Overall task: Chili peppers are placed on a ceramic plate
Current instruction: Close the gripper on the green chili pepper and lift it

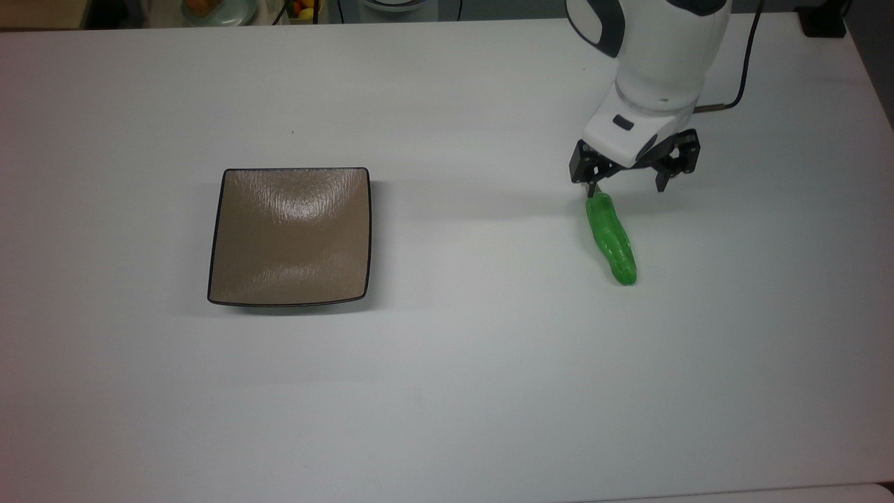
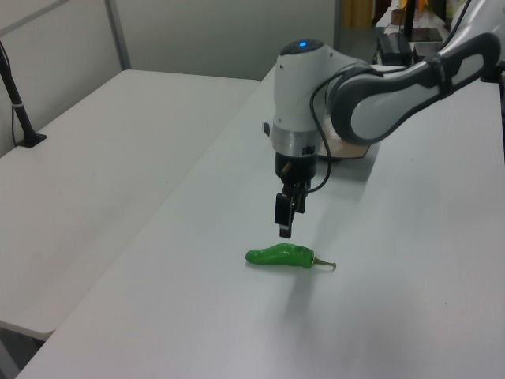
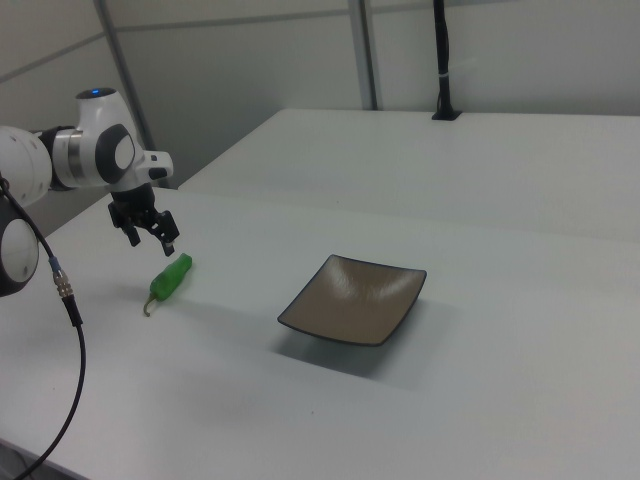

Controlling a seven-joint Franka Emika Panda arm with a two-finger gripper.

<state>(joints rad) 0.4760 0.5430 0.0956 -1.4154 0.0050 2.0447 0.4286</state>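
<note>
A glossy, wrinkled green pepper lies flat on the table, at the top view's right. The square brown plate, dark-rimmed, sits empty well apart at the top view's left.

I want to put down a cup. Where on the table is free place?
Bare table lies between the ceramic plate and the chili pepper, and along the top view's whole lower edge. It is crowded only around the pepper, where the open tool hangs.
</note>
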